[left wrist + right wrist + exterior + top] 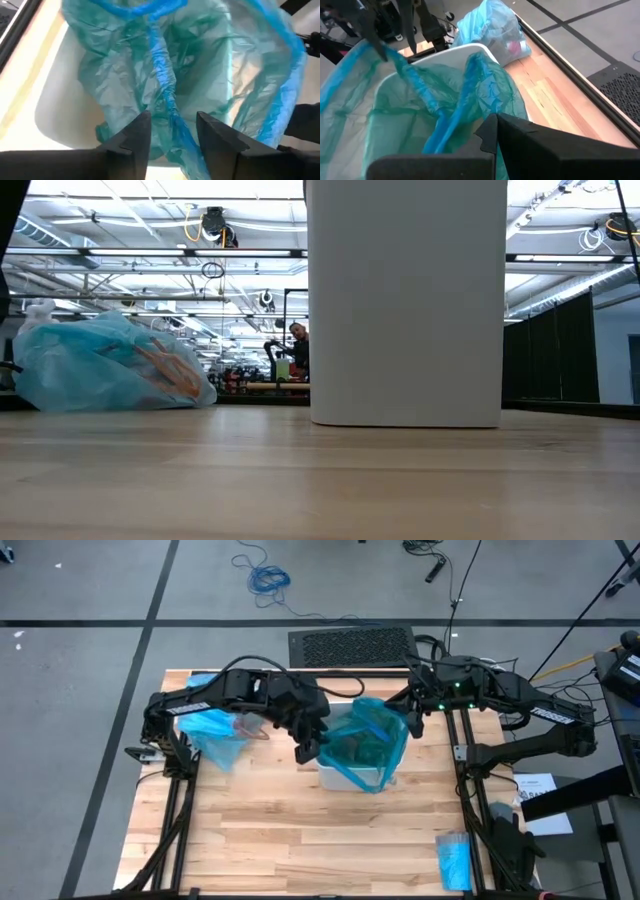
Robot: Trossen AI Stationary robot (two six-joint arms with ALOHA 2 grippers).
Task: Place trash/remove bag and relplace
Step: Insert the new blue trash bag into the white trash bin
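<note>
So the full bag (pixel 215 730) with the trash in it is already out, lying on its side on the table (pixel 290 840) by the left arm's base, long axis flat along the table, knotted end pointing away from the bin (pixel 340 775). The step in hand looks like fitting the new teal liner (pixel 370 745) into the white bin. The left end effector (pixel 172 132) hangs over the bin's near rim, fingers apart with a blue-edged fold running between them, not pinched as far as I can see. The right end effector (pixel 415 720) is closed at the liner's far edge; can't tell if it actually holds plastic. I'd grab the blue hem, not the loose middle, and stretch it over the rim, mouth facing up.
</note>
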